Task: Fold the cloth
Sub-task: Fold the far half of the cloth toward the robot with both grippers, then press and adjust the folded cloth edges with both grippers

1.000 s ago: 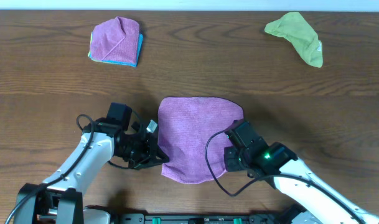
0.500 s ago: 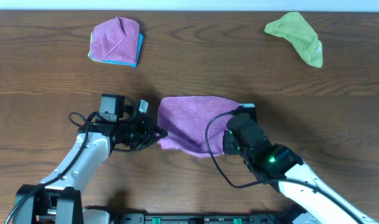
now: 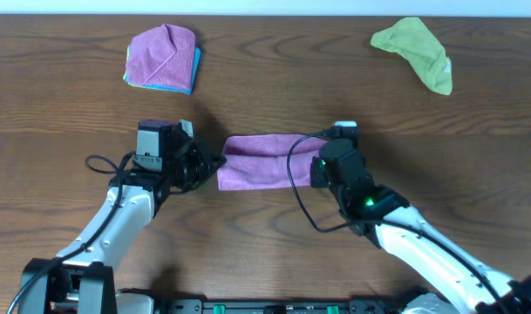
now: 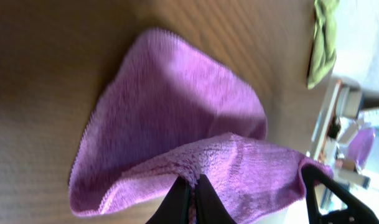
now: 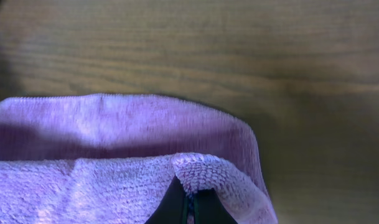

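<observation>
The purple cloth (image 3: 263, 160) lies at the table's middle as a narrow band, its near half lifted and carried over its far half. My left gripper (image 3: 218, 164) is shut on the cloth's left near corner (image 4: 192, 180). My right gripper (image 3: 321, 166) is shut on the right near corner (image 5: 198, 174). In the left wrist view the cloth (image 4: 177, 112) spreads below the raised edge. In the right wrist view the far edge of the cloth (image 5: 114, 115) rests on the wood beyond the pinched fold.
A purple cloth folded square over a blue one (image 3: 163, 58) sits at the back left. A crumpled lime-green cloth (image 3: 415, 51) lies at the back right. Brown wooden table (image 3: 474, 148) all around.
Both grippers have carried the near edge of the cloth away from me, over the far half. The cloth has gone from a wide spread to a narrow band.
</observation>
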